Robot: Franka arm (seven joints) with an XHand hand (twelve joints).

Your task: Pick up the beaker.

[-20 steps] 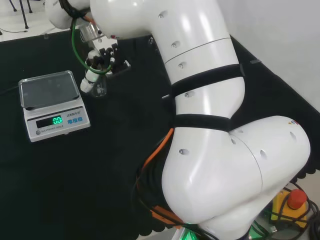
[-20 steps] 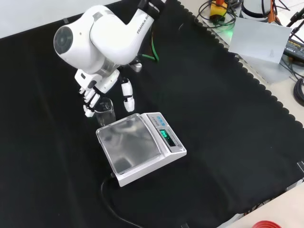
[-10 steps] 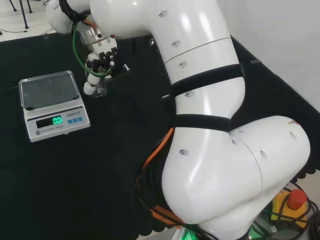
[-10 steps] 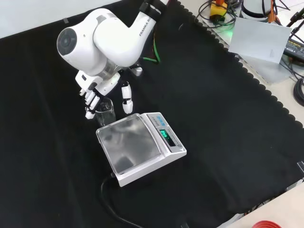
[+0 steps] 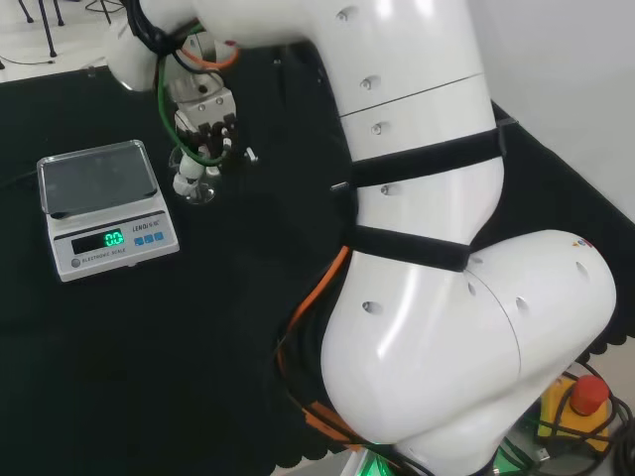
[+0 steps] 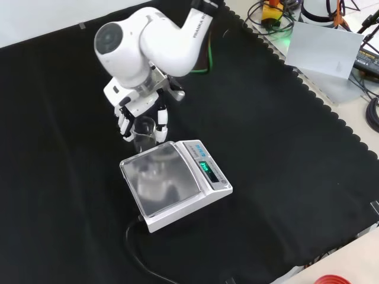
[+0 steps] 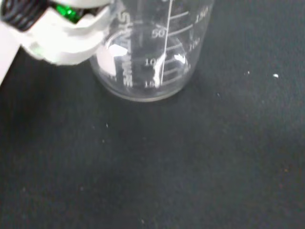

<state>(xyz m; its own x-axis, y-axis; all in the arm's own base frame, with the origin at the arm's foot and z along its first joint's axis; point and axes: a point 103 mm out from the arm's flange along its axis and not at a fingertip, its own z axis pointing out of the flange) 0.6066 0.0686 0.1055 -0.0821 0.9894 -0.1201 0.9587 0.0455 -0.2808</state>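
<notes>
The hand has its fingers curled around the clear beaker, which still rests on the bench, so all of the lift remains.

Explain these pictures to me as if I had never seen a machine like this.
The big white shapes are one robot arm at a bench covered in black cloth. One camera looks over the arm from behind, one looks down from in front, and one sits at the wrist. Instead of a claw, the arm ends in a robot hand with fingers and a thumb. On the cloth stand a weighing scale and, beside it, a clear glass beaker. The fingers reach down on either side of the beaker, whose base rests on the cloth, so it is not lifted yet.
</notes>
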